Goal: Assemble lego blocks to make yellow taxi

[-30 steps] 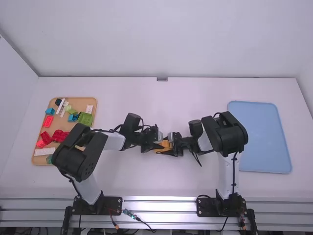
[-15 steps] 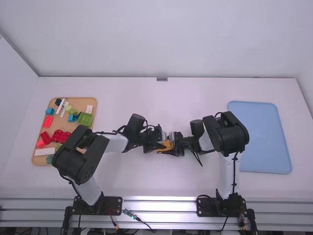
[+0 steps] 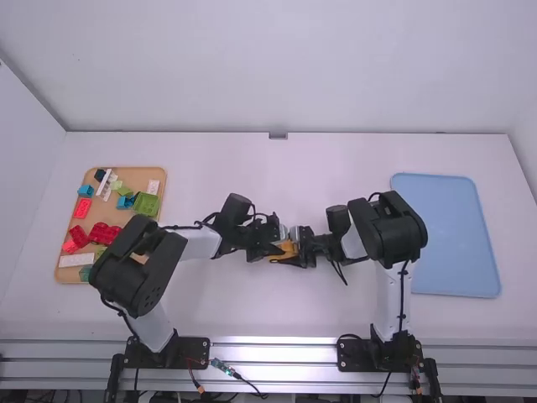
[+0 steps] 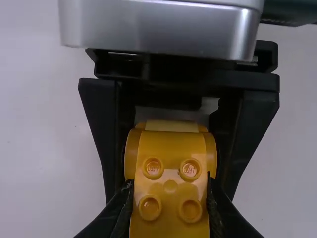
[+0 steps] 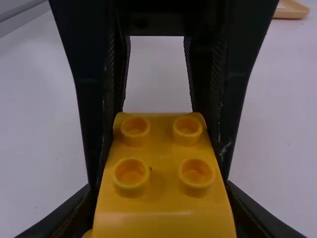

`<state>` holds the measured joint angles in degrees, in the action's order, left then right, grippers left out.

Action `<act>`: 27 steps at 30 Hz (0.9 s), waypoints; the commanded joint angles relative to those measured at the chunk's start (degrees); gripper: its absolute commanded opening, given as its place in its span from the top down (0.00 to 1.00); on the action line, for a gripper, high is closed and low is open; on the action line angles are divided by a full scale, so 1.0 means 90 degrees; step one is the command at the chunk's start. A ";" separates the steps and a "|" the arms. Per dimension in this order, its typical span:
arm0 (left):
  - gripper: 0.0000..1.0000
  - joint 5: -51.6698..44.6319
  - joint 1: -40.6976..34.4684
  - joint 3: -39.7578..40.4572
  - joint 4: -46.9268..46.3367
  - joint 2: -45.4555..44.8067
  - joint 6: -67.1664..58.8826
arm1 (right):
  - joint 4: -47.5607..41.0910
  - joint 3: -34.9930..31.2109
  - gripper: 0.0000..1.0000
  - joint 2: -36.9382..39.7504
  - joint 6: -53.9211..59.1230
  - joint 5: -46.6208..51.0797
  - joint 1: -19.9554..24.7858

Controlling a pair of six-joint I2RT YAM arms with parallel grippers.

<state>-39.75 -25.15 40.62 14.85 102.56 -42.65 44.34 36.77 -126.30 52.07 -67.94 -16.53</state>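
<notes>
While the yellow Lego blocks [image 3: 286, 250] hang over the middle of the worktop [image 3: 310, 315], the left end effector [image 4: 170, 191] pinches them at one end and the right end effector [image 5: 158, 191] pinches the other. I think the job now is to pass them from the left end effector to the right. To do it well, keep both arms still, make sure the right grip is firm, and open the left one slowly so nothing tips, twists or pops off.

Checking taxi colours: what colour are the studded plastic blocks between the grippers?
The blocks are warm yellow, clearest in right wrist view.
</notes>
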 commanded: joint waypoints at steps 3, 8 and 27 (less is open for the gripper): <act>0.96 0.0687 -0.0301 -0.0221 -0.0192 0.0379 0.0192 | -0.0012 0.0080 0.61 -0.0092 -0.0085 0.0075 -0.0163; 0.78 0.0566 -0.0318 -0.0226 -0.0100 0.0379 0.0192 | -0.0024 0.0080 0.61 -0.0092 -0.0087 0.0078 -0.0163; 0.67 0.0469 -0.0243 -0.0228 0.0046 0.0330 0.0262 | -0.0131 0.0092 0.61 -0.0092 -0.0066 0.0080 -0.0155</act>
<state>-38.87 -25.58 40.32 16.16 102.78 -41.76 43.81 36.97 -126.32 52.12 -67.70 -16.56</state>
